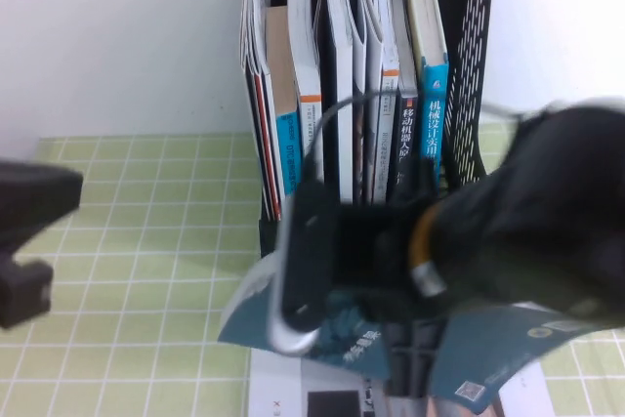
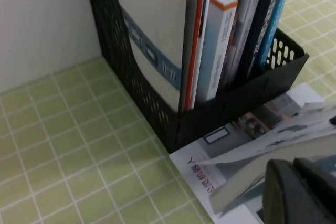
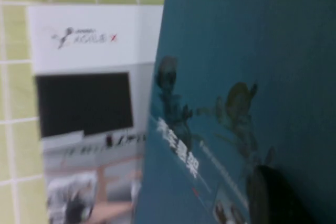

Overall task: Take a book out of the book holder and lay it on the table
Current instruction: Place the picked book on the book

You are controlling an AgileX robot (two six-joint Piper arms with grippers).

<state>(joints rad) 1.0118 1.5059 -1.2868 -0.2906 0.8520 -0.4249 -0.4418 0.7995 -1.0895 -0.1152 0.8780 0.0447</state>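
Observation:
The book [image 1: 508, 354] is out of the book holder [image 1: 469, 65]. It hangs tilted low over the table [image 1: 146, 241], just in front of the holder. Its teal cover with white characters fills the right half or so of the right wrist view [image 3: 236, 51]. My right gripper [image 1: 405, 373] is shut on the book, and one of its fingers [image 3: 270, 198] presses on the teal cover. The left wrist view shows the book's page edges [image 2: 273, 145] raised above a booklet. My left gripper [image 1: 24, 241] is shut and empty at the far left, apart from the book. It also shows in the left wrist view [image 2: 302, 192].
A grey booklet with red characters and robot photos [image 1: 322, 399] lies flat on the table under the held book; it also shows in the left wrist view [image 2: 210, 166] and the right wrist view [image 3: 84, 103]. Several books stand upright in the holder, including a bright-blue-spined one [image 1: 433, 114]. A white wall stands behind.

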